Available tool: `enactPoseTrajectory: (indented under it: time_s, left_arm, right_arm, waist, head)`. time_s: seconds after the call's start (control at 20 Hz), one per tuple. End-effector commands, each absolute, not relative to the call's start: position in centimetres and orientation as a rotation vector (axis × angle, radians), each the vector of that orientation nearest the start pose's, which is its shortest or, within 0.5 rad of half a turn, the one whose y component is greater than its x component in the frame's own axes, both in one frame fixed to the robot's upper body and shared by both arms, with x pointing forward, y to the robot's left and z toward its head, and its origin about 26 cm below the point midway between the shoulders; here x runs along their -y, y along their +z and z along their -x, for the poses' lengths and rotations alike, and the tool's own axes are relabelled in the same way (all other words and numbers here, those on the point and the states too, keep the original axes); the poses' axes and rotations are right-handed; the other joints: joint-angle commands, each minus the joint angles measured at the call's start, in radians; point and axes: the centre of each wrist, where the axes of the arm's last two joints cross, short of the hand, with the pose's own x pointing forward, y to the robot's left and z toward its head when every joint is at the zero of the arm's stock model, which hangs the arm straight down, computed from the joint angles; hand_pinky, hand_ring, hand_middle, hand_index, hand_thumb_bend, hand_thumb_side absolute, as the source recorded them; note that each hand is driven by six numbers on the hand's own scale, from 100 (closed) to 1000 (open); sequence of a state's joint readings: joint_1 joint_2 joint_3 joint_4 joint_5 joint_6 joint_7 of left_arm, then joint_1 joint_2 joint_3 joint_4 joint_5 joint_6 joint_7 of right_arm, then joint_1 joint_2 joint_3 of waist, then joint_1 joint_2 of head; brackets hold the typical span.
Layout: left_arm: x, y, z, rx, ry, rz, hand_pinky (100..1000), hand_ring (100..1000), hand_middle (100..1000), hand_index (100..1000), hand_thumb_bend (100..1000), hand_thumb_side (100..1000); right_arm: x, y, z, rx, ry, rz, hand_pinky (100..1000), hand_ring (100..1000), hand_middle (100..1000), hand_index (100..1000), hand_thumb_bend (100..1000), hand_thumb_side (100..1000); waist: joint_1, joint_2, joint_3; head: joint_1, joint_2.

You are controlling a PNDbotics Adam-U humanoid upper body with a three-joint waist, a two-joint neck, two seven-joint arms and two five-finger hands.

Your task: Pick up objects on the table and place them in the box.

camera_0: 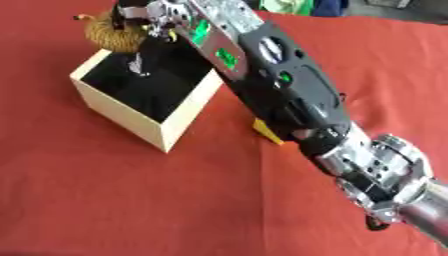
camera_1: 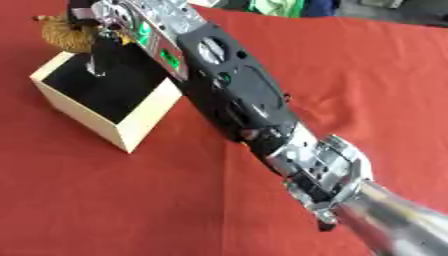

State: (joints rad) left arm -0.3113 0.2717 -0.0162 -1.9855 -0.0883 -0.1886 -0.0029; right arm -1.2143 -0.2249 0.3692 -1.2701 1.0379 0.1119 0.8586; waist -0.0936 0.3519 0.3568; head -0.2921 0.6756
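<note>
Right hand: my right hand [camera_0: 144, 20] reaches from the lower right across the table to the far corner of the box, fingers curled round a tan, striped, furry object.
Left hand: it shows in neither view.
Held object: the furry object [camera_0: 109, 34] hangs at the far left corner of the box, partly over the rim and partly outside it; I cannot tell whether it touches the rim. It looks like a soft toy, but I cannot make out more.
Box: the box [camera_0: 131, 122], pale wood with a dark lining, stands on the left of the red tablecloth [camera_0: 131, 200]. Below my fingers a slim pale shape stands out against the lining; whether it is one of my fingers or something in the box I cannot tell.
Yellow item: a small yellow corner [camera_0: 265, 131] shows on the cloth just right of the box, mostly hidden under my forearm [camera_0: 289, 95].
Progress: I judge this placement near its end; the furry object is over the box but not released. The yellow item remains on the table, so at least one more pick is left.
Markings: green lit patches show on my wrist housing. No brand, label or legible writing is visible anywhere.
</note>
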Motion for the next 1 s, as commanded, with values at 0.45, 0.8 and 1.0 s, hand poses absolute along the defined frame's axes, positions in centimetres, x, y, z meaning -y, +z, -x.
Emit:
enactPoseTrajectory:
  time_s: [0.45, 0.8, 1.0]
  left_arm:
    - [-24.7, 20.0, -30.1, 2.477, -0.435, -0.172, 651, 864, 856, 816, 103, 844]
    - [-24.7, 20.0, -30.1, 2.475, -0.438, -0.173, 651, 864, 856, 815, 103, 846]
    - [-24.7, 20.0, -30.1, 2.476, -0.439, -0.173, 651, 864, 857, 815, 106, 841]
  right_arm:
    - [8.1, 33.7, -42.2, 1.337, 1.901, 0.908, 834, 860, 670, 858, 100, 484]
    - [8.8, 33.2, -42.8, 1.297, 1.903, 0.928, 834, 865, 651, 845, 100, 563]
    - [9.1, 32.5, -43.4, 1.255, 1.905, 0.933, 835, 866, 654, 844, 100, 606]
  waist:
    - [0.012, -0.023, -0.001]
    - [0.011, -0.022, -0.003]
    - [0.013, -0.020, -0.003]
  head:
    - [0.003, 0.001]
    - [0.006, 0.000]
    - [0.007, -0.001]
